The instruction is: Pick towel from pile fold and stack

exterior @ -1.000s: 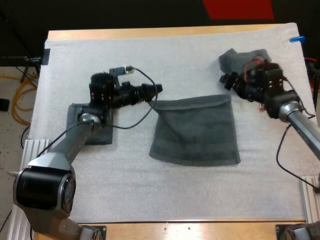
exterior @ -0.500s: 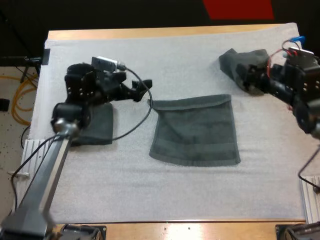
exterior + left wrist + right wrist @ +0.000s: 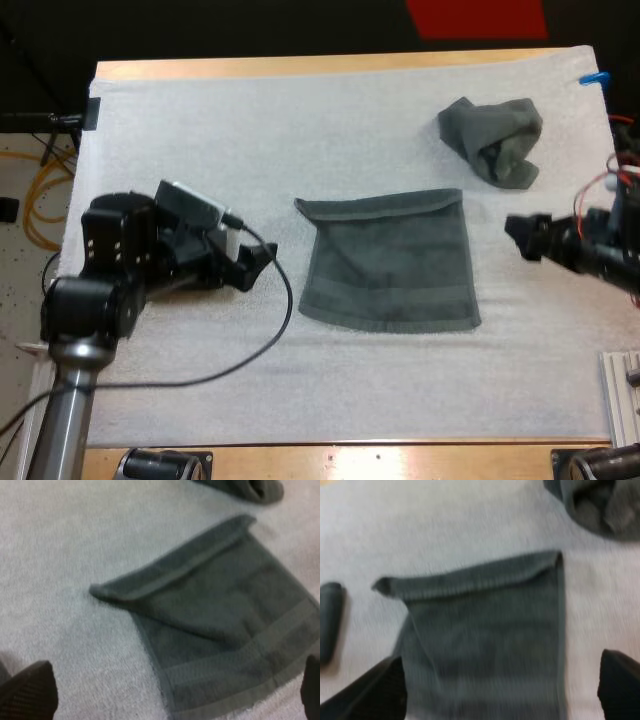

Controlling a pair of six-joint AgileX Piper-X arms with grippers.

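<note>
High view: flat towel (image 3: 388, 262) mid-table, bare mat (image 3: 330, 130) all round.
Near its left edge left gripper (image 3: 258, 265), near its right edge right gripper (image 3: 518, 237); both fingers spread, empty. Far edge folded over. Apart, far right: crumpled towel (image 3: 492, 138).

Bare mat (image 3: 300, 130) around the flat towel (image 3: 390, 265); crumpled towel (image 3: 495, 140) apart off its far-right corner.

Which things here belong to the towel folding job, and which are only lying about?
Belong to the job:
- flat towel
- crumpled towel
- left gripper, jaws open
- right gripper, jaws open

Only lying about:
- white mat
- wooden table
</note>
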